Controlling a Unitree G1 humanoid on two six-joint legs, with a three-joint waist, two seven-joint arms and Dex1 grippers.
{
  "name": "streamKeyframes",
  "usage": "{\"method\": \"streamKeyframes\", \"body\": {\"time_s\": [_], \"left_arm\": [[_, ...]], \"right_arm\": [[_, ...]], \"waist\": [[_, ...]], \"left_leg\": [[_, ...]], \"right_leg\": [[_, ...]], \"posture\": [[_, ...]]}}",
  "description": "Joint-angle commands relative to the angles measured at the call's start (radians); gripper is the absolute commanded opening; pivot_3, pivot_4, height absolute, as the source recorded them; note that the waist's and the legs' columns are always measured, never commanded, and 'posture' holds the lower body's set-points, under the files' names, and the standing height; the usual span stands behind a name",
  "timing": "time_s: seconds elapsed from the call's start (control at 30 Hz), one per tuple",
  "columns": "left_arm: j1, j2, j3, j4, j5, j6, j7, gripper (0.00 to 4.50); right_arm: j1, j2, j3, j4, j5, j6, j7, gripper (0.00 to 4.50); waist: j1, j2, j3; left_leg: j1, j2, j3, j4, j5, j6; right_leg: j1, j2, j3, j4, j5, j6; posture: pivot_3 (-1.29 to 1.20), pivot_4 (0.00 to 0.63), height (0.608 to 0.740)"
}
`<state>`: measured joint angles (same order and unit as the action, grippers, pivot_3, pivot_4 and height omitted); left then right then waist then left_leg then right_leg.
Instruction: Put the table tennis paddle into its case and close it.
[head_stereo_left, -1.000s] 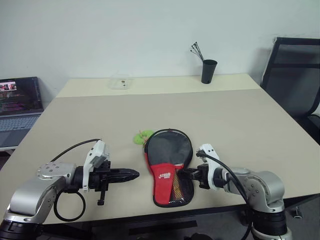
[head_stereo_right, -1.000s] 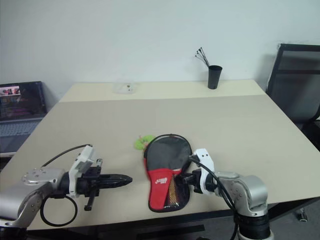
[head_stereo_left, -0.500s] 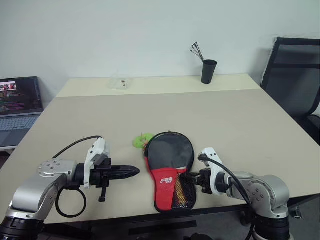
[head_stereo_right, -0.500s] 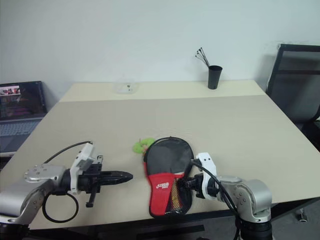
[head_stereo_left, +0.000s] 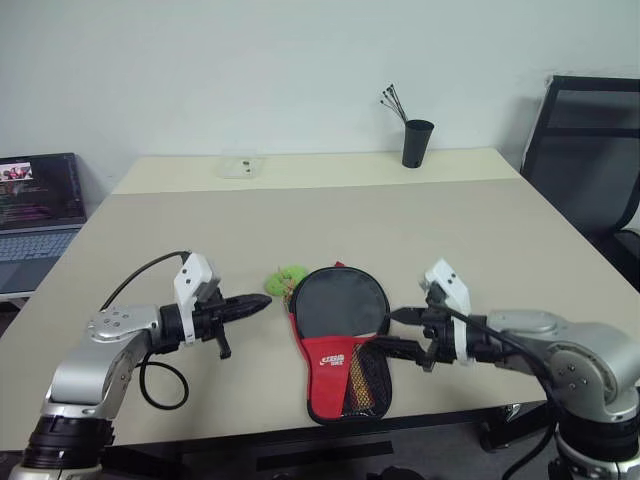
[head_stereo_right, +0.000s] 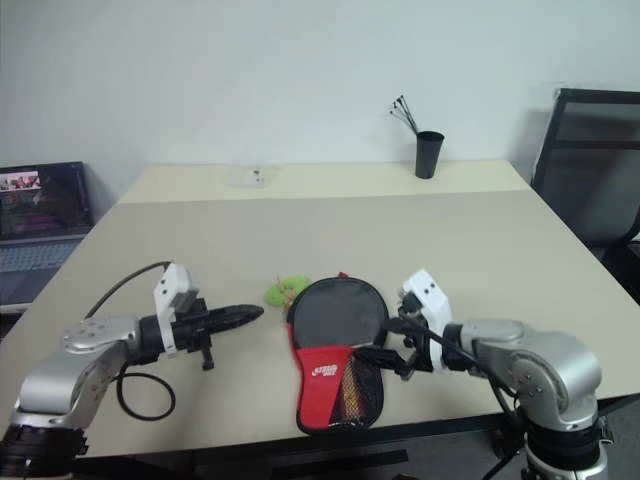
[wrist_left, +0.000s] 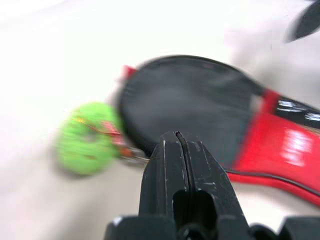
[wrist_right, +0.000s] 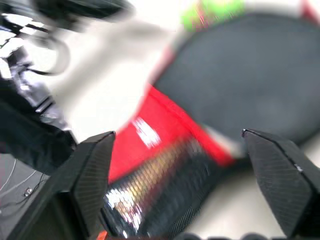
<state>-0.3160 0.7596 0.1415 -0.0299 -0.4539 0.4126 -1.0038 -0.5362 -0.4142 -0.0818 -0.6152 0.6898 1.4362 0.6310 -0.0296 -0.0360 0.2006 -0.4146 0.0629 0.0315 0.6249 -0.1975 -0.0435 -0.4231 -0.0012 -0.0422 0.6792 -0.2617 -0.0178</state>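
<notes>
Both grippers' jaws beside case, apart.

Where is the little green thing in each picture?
Left eye view: the green lump lies on the table, touching the case's round end on its left.
Right eye view: same spot, left of the case's round end.
Left wrist view: blurry green blob beside the black round part.
Right wrist view: green smear past the black part.
Shared landmark: the case.
</notes>
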Motion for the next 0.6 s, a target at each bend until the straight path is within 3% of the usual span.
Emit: {"method": "streamKeyframes", "body": {"time_s": [0.03,0.17,0.27,0.6], "left_arm": [[-0.037,-0.005,0.008,0.021,0.028,-0.035,0.029,0.00],[-0.046,-0.004,-0.003,0.036,0.045,-0.015,0.040,0.00],[-0.062,-0.007,-0.018,0.075,0.080,-0.028,0.061,0.62],[-0.222,-0.099,-0.058,0.269,0.166,-0.061,0.162,4.26]], "right_arm": [[-0.025,0.000,0.134,0.038,-0.033,-0.154,0.023,4.48],[-0.046,0.045,0.258,0.170,-0.151,-0.308,-0.045,4.48],[-0.068,0.080,0.300,0.269,-0.223,-0.396,-0.083,4.50],[-0.051,0.135,0.332,0.307,-0.259,-0.457,-0.102,4.50]], "waist": [[0.000,0.000,0.000],[-0.001,0.000,0.000],[0.001,-0.001,0.000],[0.003,-0.002,-0.001]], "left_leg": [[-0.001,0.000,0.000,0.000,0.000,0.000],[-0.001,0.000,0.001,0.001,0.000,0.000],[-0.001,0.000,0.001,0.002,0.000,0.000],[-0.002,0.000,0.001,0.003,0.000,0.000]], "right_leg": [[0.000,0.000,0.000,0.000,0.000,0.000],[-0.001,0.000,0.001,0.000,0.000,0.000],[-0.001,0.000,0.001,0.001,0.000,0.000],[-0.001,0.000,0.001,0.001,0.001,0.000]], "posture": [[0.00,0.150,0.740],[0.00,0.150,0.740],[0.00,0.150,0.740],[0.00,0.150,0.740]]}}
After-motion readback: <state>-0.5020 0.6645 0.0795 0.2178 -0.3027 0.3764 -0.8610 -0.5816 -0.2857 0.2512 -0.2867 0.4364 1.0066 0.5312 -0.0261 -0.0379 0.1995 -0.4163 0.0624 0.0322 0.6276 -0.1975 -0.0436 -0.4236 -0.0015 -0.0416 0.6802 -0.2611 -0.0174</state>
